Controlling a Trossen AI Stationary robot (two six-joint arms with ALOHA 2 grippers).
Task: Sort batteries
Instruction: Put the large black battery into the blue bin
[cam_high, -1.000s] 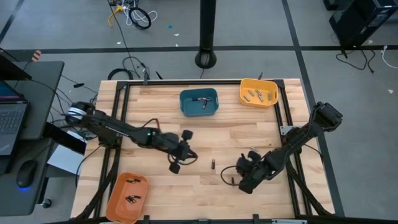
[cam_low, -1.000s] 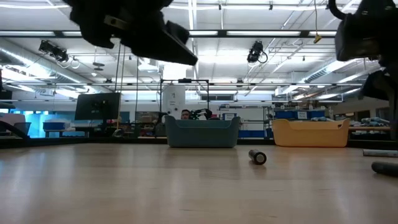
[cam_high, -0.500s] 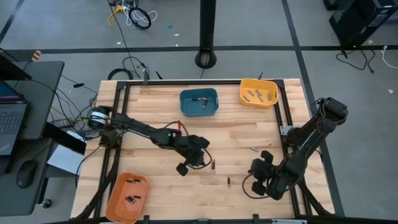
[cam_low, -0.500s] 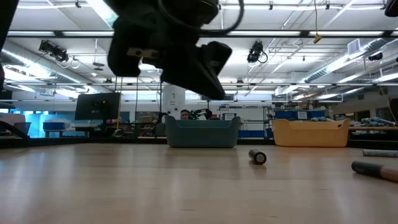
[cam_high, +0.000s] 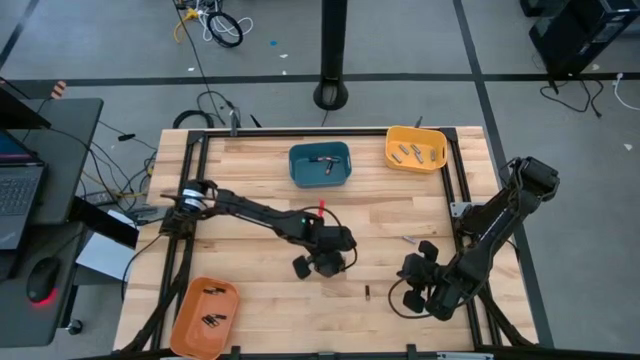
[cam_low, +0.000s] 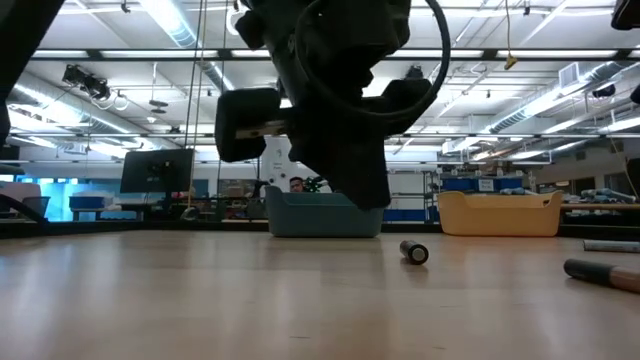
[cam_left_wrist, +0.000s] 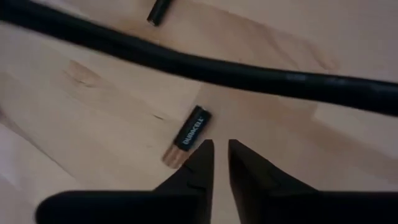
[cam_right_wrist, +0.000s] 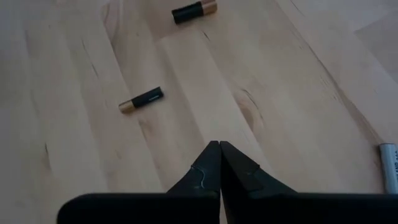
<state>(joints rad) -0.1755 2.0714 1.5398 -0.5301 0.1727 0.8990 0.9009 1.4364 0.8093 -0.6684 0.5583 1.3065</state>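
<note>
Your left claw (cam_high: 330, 262) hangs low over the middle of the counter (cam_high: 250, 190), its two tips a narrow slit apart and holding nothing. In the left wrist view, a black-and-copper battery (cam_left_wrist: 186, 136) lies on the wood just beside the claw's tips, its copper end nearest them, close but not between them. A black cable (cam_left_wrist: 249, 73) crosses the counter beyond that battery, and the end of another dark cell (cam_left_wrist: 160, 10) shows farther off past the cable.

Your right claw (cam_high: 420, 290) sits low near the counter's right front area, well apart from the left claw, its tips pressed together with nothing between them. In the right wrist view, a slim black-and-copper battery (cam_right_wrist: 141, 99) lies ahead of the claw, a thicker one (cam_right_wrist: 194, 10) farther beyond it, and a silvery cell (cam_right_wrist: 389, 163) off to one side. From above, one small dark battery (cam_high: 366, 292) lies on the wood between your two claws, nearer the right one.

Away from both claws, the blue bin (cam_high: 320, 165) and the yellow bin (cam_high: 415, 150) at the far edge each hold batteries, and the orange bin (cam_high: 205, 315) at the near-left corner holds several dark ones.
</note>
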